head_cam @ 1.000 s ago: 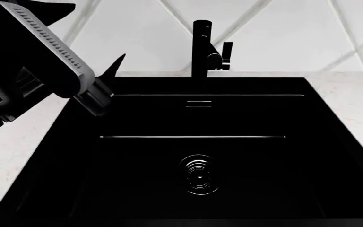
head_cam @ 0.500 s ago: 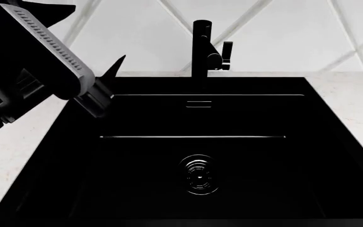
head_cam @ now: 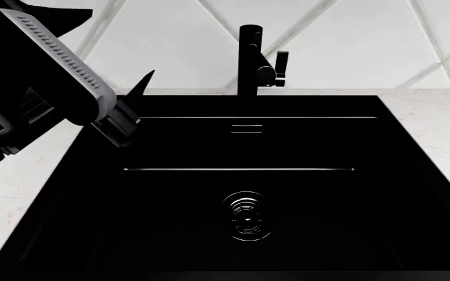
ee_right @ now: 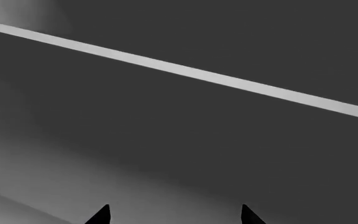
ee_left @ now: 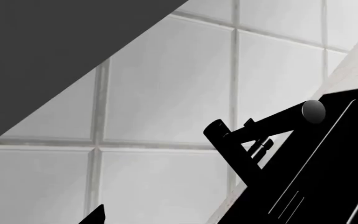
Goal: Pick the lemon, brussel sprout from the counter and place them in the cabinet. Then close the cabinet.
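Lemon and brussel sprout not seen in any view; only sink, faucet and desk visible. Left gripper raised, finger state cannot be told; right gripper fingers spread, empty. Search step judged; repositioning needed next.

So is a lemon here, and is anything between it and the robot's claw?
No lemon or sprout shows in any view, so I can't tell. The left gripper hangs over the black rectangular sink's left rim.

Left arm edged slightly down in the picture (barely), away from the wall
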Robot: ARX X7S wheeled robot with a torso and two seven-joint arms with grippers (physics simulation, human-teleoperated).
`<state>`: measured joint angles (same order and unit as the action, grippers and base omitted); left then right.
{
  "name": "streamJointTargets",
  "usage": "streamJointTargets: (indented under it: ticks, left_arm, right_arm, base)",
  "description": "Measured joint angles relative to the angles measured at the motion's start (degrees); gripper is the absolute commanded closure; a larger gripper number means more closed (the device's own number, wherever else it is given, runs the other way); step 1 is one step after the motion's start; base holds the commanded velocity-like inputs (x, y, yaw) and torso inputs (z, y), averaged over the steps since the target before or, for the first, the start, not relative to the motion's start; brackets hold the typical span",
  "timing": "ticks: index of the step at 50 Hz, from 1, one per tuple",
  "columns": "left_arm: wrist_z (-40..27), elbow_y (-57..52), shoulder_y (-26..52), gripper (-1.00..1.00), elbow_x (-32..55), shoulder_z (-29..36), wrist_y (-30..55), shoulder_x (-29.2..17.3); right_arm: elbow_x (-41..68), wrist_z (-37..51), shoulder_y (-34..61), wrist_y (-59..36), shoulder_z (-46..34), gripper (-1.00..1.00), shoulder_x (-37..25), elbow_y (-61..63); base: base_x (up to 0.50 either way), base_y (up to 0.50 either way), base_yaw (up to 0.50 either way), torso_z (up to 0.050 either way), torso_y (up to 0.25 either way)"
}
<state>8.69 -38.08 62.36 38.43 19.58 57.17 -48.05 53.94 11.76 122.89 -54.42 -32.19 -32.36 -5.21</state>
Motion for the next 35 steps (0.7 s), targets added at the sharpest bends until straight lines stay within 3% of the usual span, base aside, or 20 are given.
streamJointTargets:
  ticks: [35]
  left_arm:
    - [-0.7, 0.1, -1.2, -1.00, 0.3, -0.3, -0.7, -0.2]
  right_arm:
    - [12.5, -2.1, -11.2, 8.1, 12.0, -1.00, -6.5, 20.7]
  base:
    - [0.00, 0.00, 0.00, 0.000, 0.000]
